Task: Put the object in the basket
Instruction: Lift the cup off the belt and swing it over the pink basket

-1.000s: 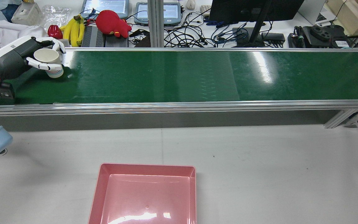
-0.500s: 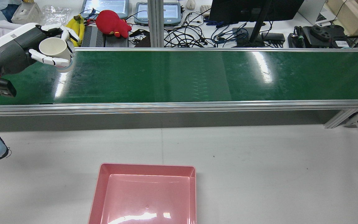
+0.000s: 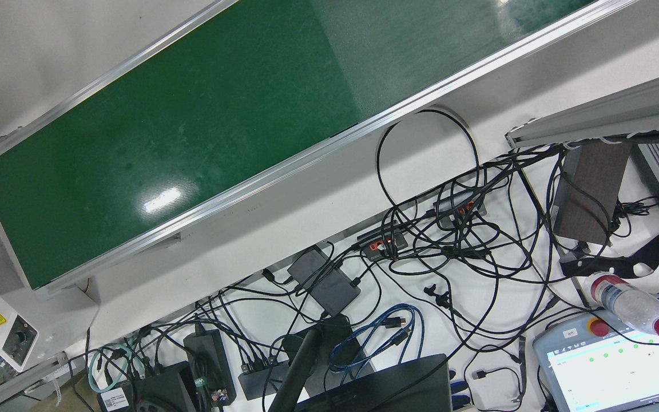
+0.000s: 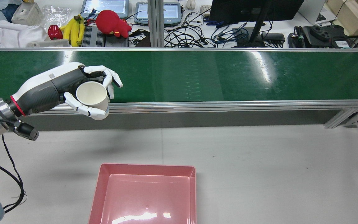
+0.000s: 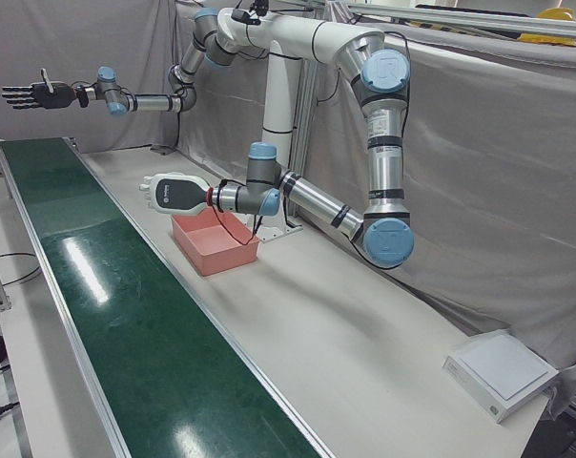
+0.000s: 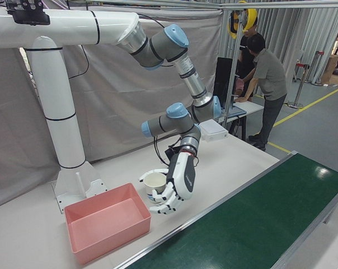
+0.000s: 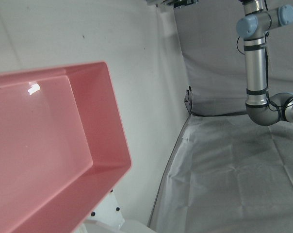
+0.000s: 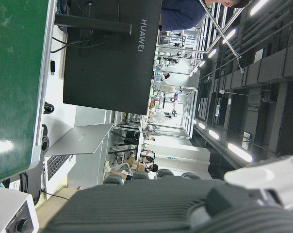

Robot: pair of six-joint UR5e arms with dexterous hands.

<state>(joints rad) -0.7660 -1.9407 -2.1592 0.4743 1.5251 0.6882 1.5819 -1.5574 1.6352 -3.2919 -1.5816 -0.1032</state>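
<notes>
My left hand is shut on a white paper cup. It holds the cup upright in the air over the near rail of the green conveyor belt, up and to the left of the empty pink basket. In the right-front view the left hand carries the cup just right of the basket. The left hand view looks down on the basket. My right hand is open with fingers spread, raised high beyond the far end of the belt.
The belt runs the width of the station beyond the white table. Behind it lie bananas, a red plush toy, cables and a monitor. Two people stand at a desk nearby.
My left hand lifted the cup off the belt's far left and carried it right and toward me, across the belt to its near rail.
</notes>
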